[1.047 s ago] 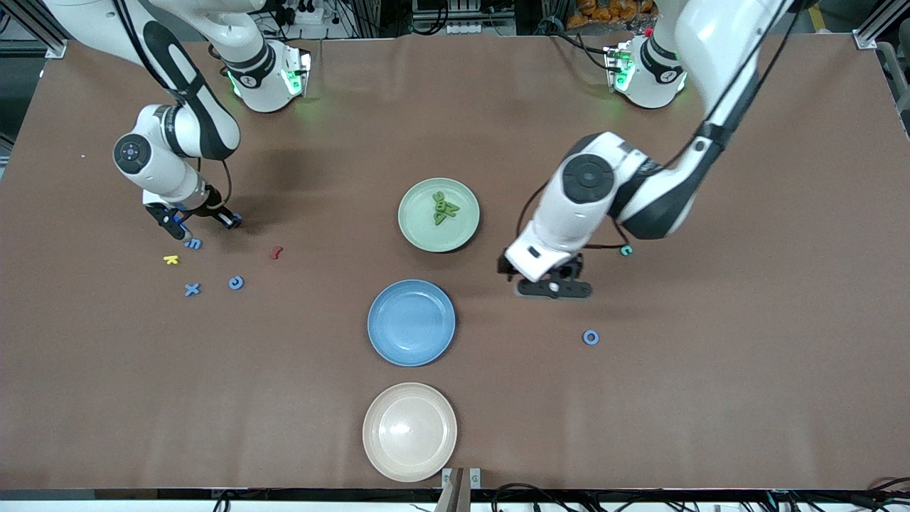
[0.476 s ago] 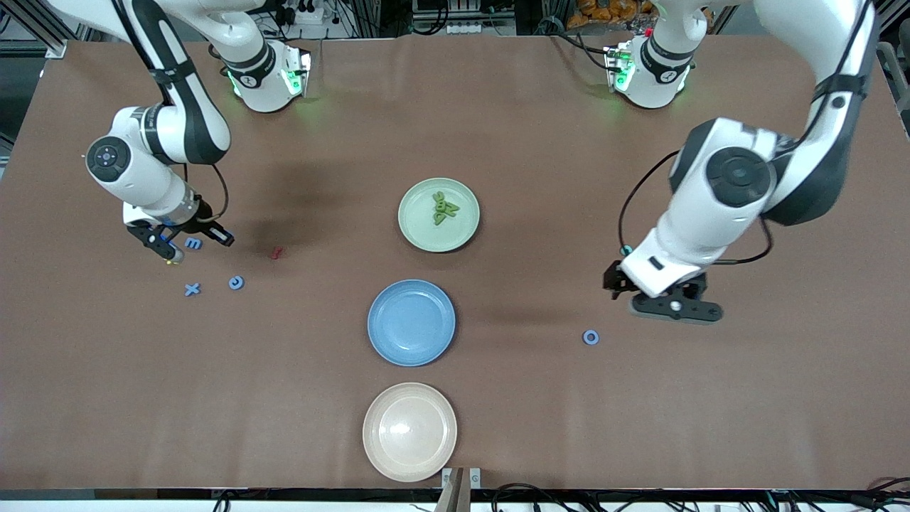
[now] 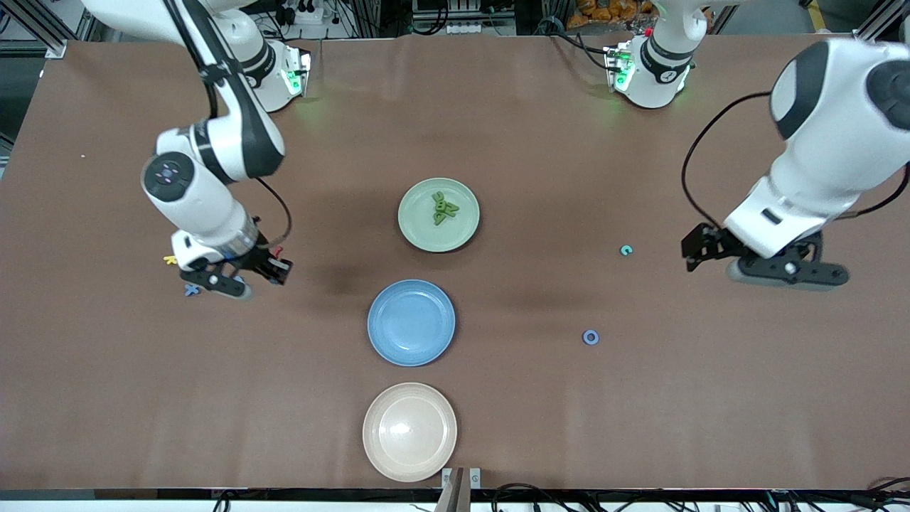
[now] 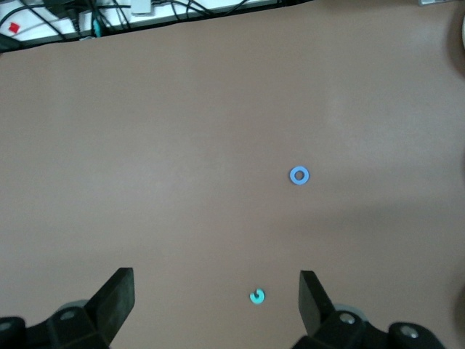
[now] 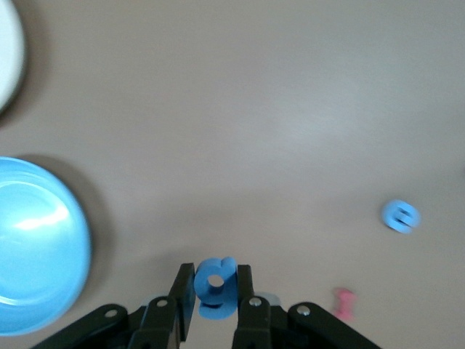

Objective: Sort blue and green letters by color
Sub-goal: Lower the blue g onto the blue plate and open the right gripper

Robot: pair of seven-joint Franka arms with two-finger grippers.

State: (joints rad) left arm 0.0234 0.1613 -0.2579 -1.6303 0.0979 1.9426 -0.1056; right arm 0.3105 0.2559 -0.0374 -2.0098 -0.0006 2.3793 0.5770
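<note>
- while the right gripper (image 5: 215, 305) hangs above the desk (image 3: 498, 427) twd the right arm's end, its fingers (image 5: 183, 291) pinch a blue letter (image 5: 215, 285) w/ a round hole in it.
- left gripper (image 4: 216, 302) up over the left arm's end of the desk, fingers (image 4: 116, 294) spread wide, nothing betw them.
- green plate (image 3: 419, 231) mid-desk holds a small heap of green letters (image 3: 443, 208).
- blue plate (image 3: 411, 323) sits nearer the front camera than the green one, no letters on it; cream plate (image 3: 409, 431) nearer still.
- blue ring letter (image 3: 590, 337) lies on the desk twd the left arm's end; a teal c-shaped letter (image 3: 625, 249) lies farther from the camera than it, well apart.
- by the right gripper: blue x letter (image 3: 190, 289), yellow letter (image 3: 169, 259) & dark red letter (image 5: 343, 304), all partly hidden in the front view.
- another blue letter (image 5: 400, 216) lies flat on the desk near the red one in the right wrist view.
</note>
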